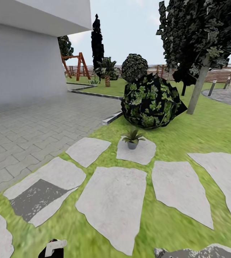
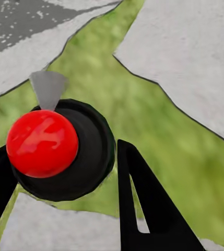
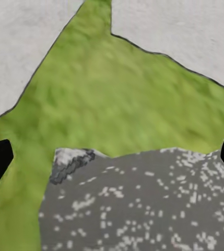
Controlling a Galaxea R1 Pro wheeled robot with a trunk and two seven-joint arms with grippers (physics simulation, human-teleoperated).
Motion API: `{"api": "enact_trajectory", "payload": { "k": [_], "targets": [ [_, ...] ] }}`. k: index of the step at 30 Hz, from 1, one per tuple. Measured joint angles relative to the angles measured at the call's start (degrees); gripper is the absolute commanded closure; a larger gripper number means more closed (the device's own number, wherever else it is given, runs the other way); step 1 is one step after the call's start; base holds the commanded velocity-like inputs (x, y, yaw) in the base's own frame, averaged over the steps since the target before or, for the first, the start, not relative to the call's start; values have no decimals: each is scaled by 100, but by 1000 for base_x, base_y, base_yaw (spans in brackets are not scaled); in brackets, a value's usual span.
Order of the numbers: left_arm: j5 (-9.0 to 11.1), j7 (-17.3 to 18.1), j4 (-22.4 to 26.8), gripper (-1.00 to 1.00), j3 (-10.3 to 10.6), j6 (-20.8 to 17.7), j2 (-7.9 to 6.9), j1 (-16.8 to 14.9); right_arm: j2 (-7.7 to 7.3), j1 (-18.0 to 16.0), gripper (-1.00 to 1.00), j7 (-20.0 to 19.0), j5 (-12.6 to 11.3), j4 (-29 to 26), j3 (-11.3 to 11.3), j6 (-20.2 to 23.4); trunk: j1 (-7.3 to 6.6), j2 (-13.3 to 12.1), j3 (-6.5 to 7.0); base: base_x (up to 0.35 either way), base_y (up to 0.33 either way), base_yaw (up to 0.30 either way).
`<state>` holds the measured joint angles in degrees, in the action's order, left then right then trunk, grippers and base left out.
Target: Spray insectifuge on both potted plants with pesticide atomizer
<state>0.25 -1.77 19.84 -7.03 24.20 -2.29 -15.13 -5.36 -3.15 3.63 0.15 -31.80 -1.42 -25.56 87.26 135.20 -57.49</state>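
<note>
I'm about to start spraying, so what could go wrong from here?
1. The potted plant stands on a stepping stone well ahead of the atomizer in the left gripper; spraying from here would probably fall short.
2. The big dark shrub sits right behind the pot, so the mist may land on it instead.
</note>
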Motion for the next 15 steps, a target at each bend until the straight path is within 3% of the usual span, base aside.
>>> {"api": "enact_trajectory", "payload": {
  "k": [8,15],
  "targets": [
    [0,7,-1,100,0,-2,0,2,0,0,-100,0,0,-2,0,1,0,0,0,279,236,-26],
    [0,12,-2,100,0,-1,-1,1,0,1,-100,0,0,-4,-1,3,0,0,16,279,238,-217]
  ]
}}
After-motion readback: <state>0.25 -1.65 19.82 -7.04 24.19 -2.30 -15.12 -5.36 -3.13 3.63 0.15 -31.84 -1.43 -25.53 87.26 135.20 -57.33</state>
